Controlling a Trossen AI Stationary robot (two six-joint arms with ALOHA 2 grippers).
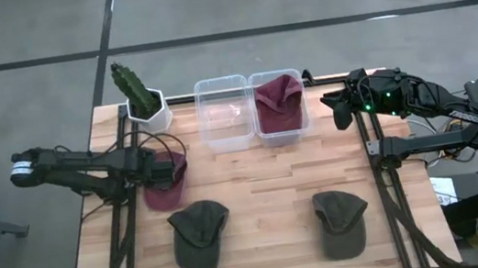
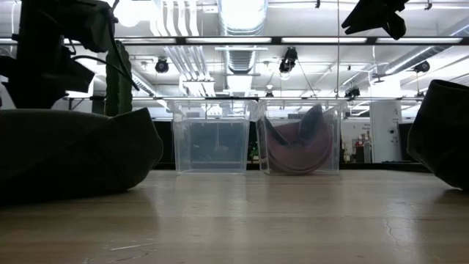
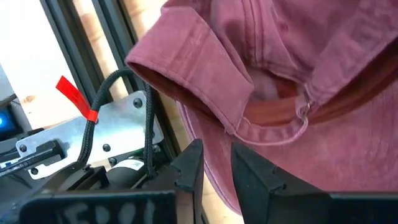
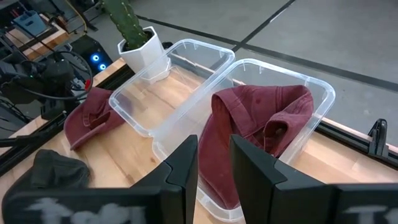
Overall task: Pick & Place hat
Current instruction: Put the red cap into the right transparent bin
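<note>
A maroon hat [image 1: 163,188] lies near the table's left edge, and my left gripper [image 1: 166,169] is over its far part, slightly open. In the left wrist view the hat [image 3: 298,74] shows its back opening and strap buckle [image 3: 305,112]. A second maroon hat [image 1: 279,101] sits inside the right clear bin [image 1: 305,127]. The left clear bin [image 1: 223,110] holds nothing. My right gripper [image 1: 339,108] hangs slightly open above the table's far right corner, touching nothing. Two dark green hats [image 1: 201,235] [image 1: 341,223] rest on the near half of the table. My left gripper [image 3: 216,171] holds nothing between its two fingers [image 3: 189,167], close to the back opening. It reaches in from the table's left side, slanting down. The hat still lies on the wood.
A cactus in a white pot [image 1: 142,100] stands at the far left corner, beside the left bin. Black rails [image 1: 120,214] [image 1: 394,197] run along both side edges. Bare wood [image 1: 267,204] shows between the two green hats and in front of the bins.
</note>
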